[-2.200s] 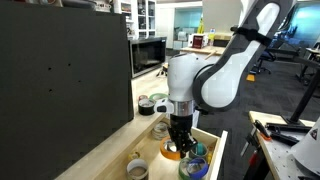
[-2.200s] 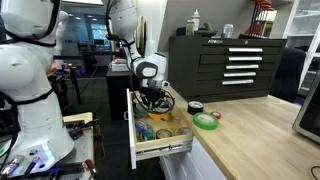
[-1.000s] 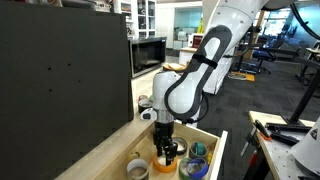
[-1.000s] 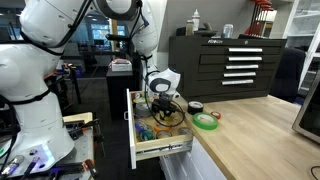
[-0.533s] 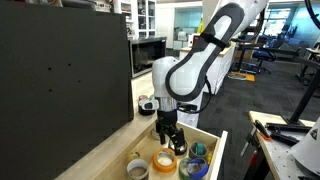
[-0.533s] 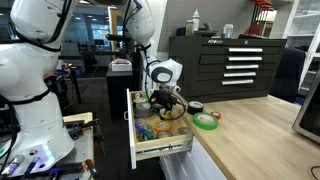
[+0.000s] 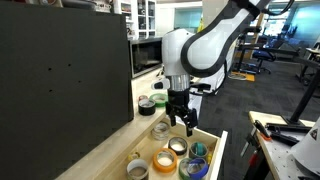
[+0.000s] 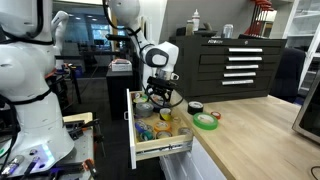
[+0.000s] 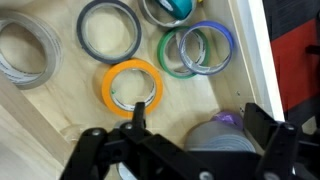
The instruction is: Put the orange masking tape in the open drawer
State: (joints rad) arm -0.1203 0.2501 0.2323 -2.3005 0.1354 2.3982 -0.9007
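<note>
Orange masking tape down in the drawer; gripper empty and lifted off.

The orange masking tape (image 9: 133, 87) lies flat on the pale floor of the drawer (image 9: 55, 115), hollow centre up, touching the grey ring (image 9: 108, 30) and apart from the green ring (image 9: 180, 52) next to it; an exterior view shows it at (image 7: 165, 158). Half a second back the gripper (image 7: 180, 123) sat low in the drawer, right over that roll. Now it hangs above the drawer rim, jaws spread wide, nothing between them; the wrist view has the roll free below the fingertips (image 9: 137, 110). Judgement: release made and placement looks complete, with only the retreat left. The drawer (image 8: 165, 150) juts out past the worktop's end edge; a green roll (image 8: 206, 121) and a black roll (image 8: 195, 107) sit on the worktop near that edge.
</note>
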